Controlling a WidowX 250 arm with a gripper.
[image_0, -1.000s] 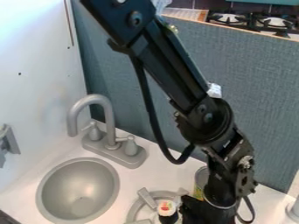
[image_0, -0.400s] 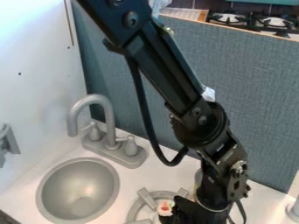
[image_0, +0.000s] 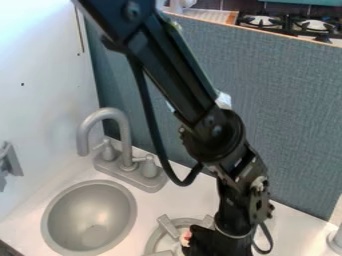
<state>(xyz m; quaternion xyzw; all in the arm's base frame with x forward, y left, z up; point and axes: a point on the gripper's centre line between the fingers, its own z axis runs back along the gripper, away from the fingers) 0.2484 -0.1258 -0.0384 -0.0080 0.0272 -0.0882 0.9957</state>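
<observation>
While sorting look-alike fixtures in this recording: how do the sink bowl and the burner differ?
The sink bowl is a smooth hollow; the burner is a ring with bars across its rim. The sink bowl lies uncovered, while the black arm hides part of the burner. Both are grey and rounded.

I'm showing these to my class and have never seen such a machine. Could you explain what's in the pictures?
The machine is a black robot arm, seen by a fixed camera looking down at a slant. It enters from the top, and its gripper is low in the view, right beside a small white-and-red object. Whether it holds that object, I can't tell. The object is at a grey burner ring on a white counter. To the left are a round grey sink and a toy-like faucet; behind stands a blue-grey panel.
</observation>
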